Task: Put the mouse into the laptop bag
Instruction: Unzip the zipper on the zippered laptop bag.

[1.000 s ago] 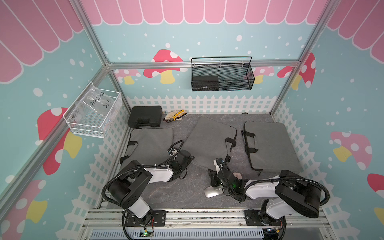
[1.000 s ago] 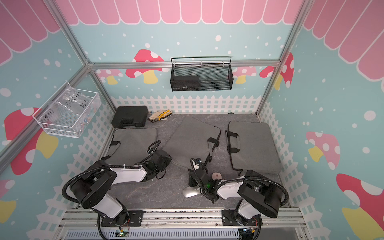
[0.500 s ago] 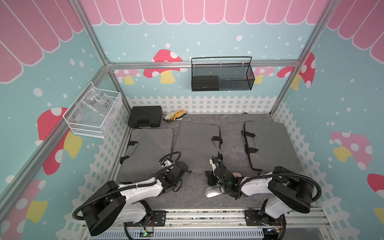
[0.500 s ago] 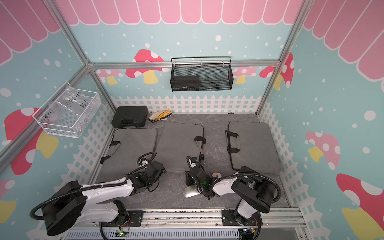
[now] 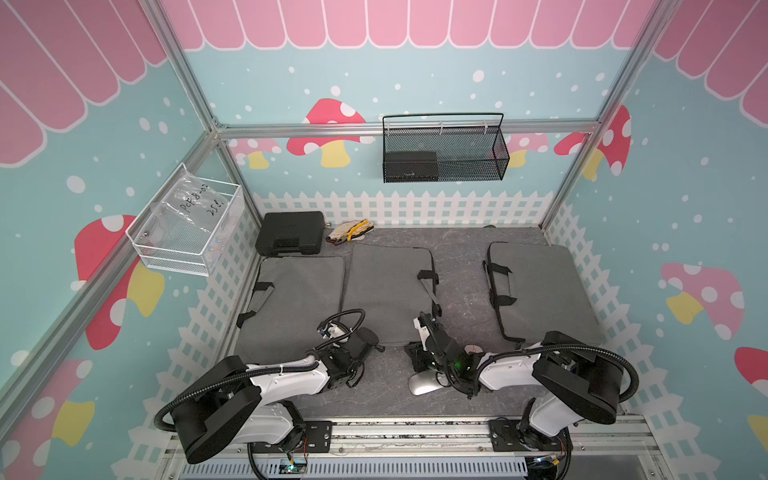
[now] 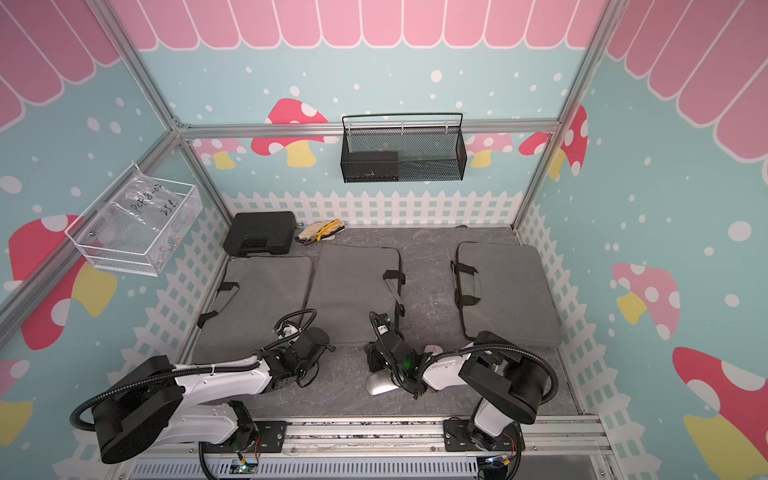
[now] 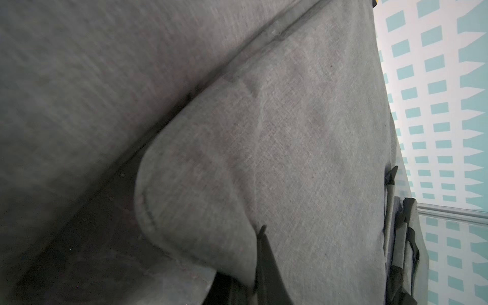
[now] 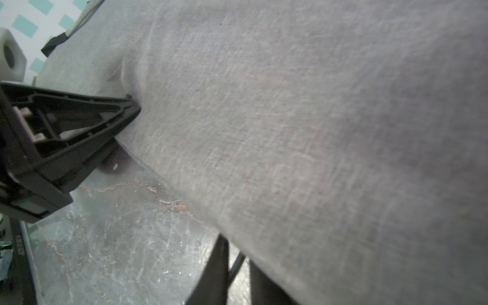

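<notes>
Down by the near edge of the dark grey surface (image 5: pixel 384 395), the silver mouse (image 5: pixel 420 384) lies in the open, outside every bag. In both top views it is partly tucked under the right arm's wrist.

Three grey laptop bags lie flat in a row behind it: the left laptop bag (image 5: pixel 299 303) toward the left edge, the middle laptop bag (image 5: pixel 386 291) at the centre, and the right laptop bag (image 5: pixel 540 291) toward the right edge.

The left tool (image 5: pixel 368 345) sits low at the middle laptop bag's near left corner. Its wrist view shows that rounded corner lying between two dark fingers (image 7: pixel 266 264), and whether they pinch the cloth cannot be told. The right tool (image 5: pixel 415 355) is low at the same bag's near edge, toward its right corner and just beyond the mouse — its fingers stand a little apart, with bare surface showing between them, gripping nothing.

At the far left corner rests a black case (image 5: pixel 289 238), with a pair of gloves (image 5: pixel 349 232) just beside it along the far edge. A black mesh basket (image 5: pixel 444 153) hangs on the back wall and a white wire basket (image 5: pixel 187 228) on the left wall.
</notes>
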Controlling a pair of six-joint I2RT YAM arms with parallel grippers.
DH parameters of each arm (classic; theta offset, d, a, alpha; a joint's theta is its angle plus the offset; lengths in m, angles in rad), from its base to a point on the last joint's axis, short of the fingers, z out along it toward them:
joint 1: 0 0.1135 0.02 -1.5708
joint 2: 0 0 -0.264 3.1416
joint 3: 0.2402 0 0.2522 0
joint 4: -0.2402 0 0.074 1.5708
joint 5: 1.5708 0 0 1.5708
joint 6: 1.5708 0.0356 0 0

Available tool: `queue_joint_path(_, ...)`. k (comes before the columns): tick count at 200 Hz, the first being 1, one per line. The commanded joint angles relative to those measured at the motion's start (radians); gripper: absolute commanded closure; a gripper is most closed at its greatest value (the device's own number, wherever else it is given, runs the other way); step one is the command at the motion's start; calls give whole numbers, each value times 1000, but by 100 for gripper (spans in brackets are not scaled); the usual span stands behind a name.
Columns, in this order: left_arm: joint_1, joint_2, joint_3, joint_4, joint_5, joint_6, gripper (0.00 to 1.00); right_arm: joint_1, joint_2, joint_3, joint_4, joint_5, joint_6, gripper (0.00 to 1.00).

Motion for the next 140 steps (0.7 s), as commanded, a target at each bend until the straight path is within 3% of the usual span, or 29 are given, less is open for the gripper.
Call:
queue_joint_path(1,-17,-2,35,-18,60,37,72,32,-57,21,-10,11,-15,63)
queue_joint_path(29,-14,-47,45,-77,39,52,48,36,-186,-35,-86,70,-19,42)
queue_joint_path(70,-3,-157,95,-226,17,122,28,30,-382,-152,-195,142,-38,13)
queue_joint_path(105,3,-274,146,-355,23,196,23,26,-431,-201,-227,58,-59,11)
queue_joint_path(140,6,-450,90,-378,0,201,19,26,-382,-202,-225,-39,-87,10)
